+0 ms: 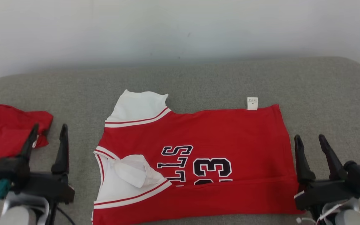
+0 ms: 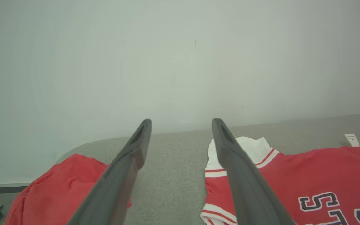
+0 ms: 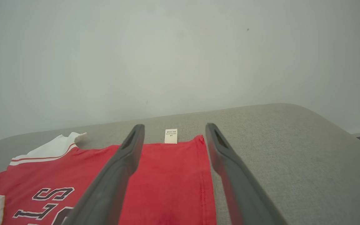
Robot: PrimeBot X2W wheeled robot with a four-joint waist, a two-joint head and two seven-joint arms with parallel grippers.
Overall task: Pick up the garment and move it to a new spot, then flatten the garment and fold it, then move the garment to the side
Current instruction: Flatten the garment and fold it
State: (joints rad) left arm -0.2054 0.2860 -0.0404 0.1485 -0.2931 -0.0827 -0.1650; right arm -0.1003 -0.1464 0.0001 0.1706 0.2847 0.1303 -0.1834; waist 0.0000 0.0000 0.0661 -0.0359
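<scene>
The garment [image 1: 217,137] is a red jersey with white sleeves and dark lettering, lying mostly flat on the grey surface, neck to the left, its near edge folded over the numbers. A white care label [image 1: 252,103] sticks out at its far edge. It also appears as the garment [image 2: 317,175] and the garment [image 3: 167,175]. My left gripper [image 1: 49,130] stands open, left of the jersey, with nothing between its fingers [image 2: 127,165]. My right gripper [image 1: 310,140] is open just off the jersey's right hem, empty; its fingers [image 3: 117,175] frame that hem.
A second red cloth [image 1: 8,131] lies crumpled at the far left, behind my left gripper, and shows as the red cloth [image 2: 64,184]. The grey padded surface [image 1: 198,78] ends at a pale wall [image 1: 180,28]; its rounded right corner [image 3: 317,125] drops off.
</scene>
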